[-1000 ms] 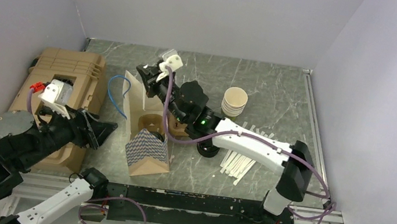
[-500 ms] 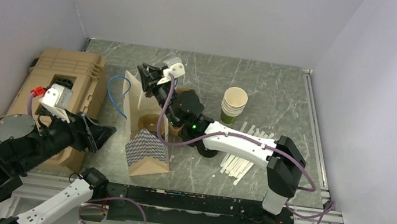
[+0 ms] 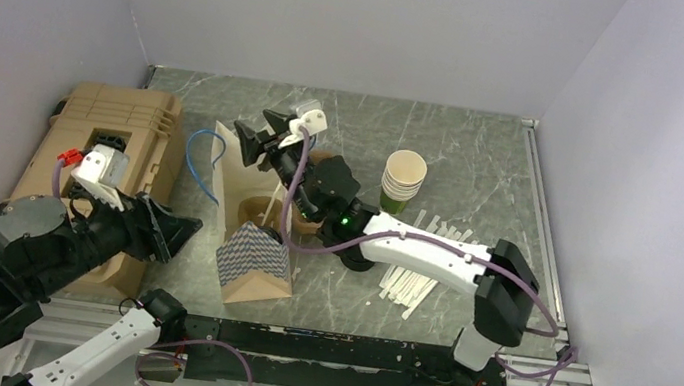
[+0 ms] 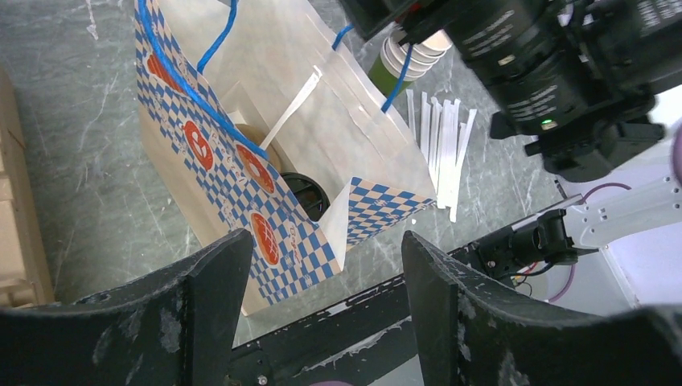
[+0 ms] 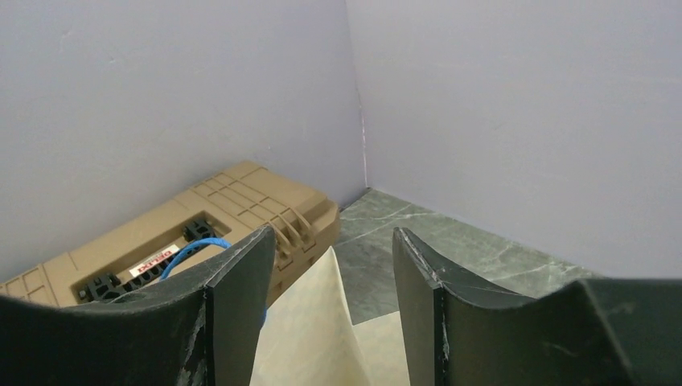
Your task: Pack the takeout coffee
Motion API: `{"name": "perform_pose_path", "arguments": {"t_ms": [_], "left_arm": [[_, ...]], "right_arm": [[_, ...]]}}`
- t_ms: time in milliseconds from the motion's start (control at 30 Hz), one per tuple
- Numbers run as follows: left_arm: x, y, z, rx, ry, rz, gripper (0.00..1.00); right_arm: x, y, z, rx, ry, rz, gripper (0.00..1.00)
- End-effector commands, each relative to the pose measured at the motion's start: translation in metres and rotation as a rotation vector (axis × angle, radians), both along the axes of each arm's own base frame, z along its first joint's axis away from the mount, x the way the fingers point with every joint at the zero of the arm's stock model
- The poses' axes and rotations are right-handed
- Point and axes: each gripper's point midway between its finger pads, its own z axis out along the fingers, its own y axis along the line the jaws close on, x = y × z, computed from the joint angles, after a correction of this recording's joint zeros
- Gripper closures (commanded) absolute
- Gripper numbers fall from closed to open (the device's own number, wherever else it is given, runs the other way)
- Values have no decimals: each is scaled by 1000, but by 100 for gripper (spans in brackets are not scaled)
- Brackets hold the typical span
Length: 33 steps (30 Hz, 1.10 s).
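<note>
The open paper bag (image 3: 252, 263), blue-checked outside and cream inside, stands in the middle of the table. In the left wrist view the takeout coffee's black lid (image 4: 308, 193) shows deep inside the bag (image 4: 241, 161), with a white straw (image 4: 291, 112) leaning above it. My right gripper (image 3: 262, 131) hovers open over the bag's far wall. In the right wrist view the bag's cream edge (image 5: 318, 322) lies below the right gripper (image 5: 331, 237), untouched. My left gripper (image 3: 173, 230) stands open left of the bag. The left gripper (image 4: 322, 241) holds nothing.
A tan plastic case (image 3: 117, 146) lies at the left, close to my left arm. A stack of lidless cups (image 3: 403, 176) stands right of the bag. White straws (image 3: 412, 279) and black lids (image 3: 359, 258) lie under the right arm. Walls close off three sides.
My right gripper has gone from shut to open above the bag. A white straw now shows inside the bag. The left arm has barely moved.
</note>
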Motion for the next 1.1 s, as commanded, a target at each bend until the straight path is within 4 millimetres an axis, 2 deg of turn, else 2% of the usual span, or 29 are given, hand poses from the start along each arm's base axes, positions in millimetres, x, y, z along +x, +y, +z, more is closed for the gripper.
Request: {"name": "perform_pose_path", "arguments": {"t_ms": [0, 267, 433, 567, 633, 667, 867, 1067], "left_arm": [[6, -8, 5, -23, -1, -15, 27], [10, -7, 10, -10, -19, -9, 22], [21, -2, 1, 46, 14, 43, 18], [27, -2, -1, 62, 15, 49, 13], [29, -1, 0, 65, 8, 62, 2], [30, 0, -1, 70, 8, 63, 1], [40, 3, -4, 118, 36, 100, 1], [47, 2, 4, 131, 3, 103, 1]], "right_arm": [[-14, -36, 50, 58, -36, -21, 40], [-23, -71, 61, -41, -26, -58, 32], [-34, -105, 63, -83, -21, -85, 26], [-42, -142, 68, -91, -10, -133, 22], [-44, -156, 63, -118, 3, -155, 20], [-45, -162, 60, -136, 12, -167, 20], [-51, -200, 30, -220, 90, -231, 20], [-57, -245, -6, -265, 192, -327, 18]]}}
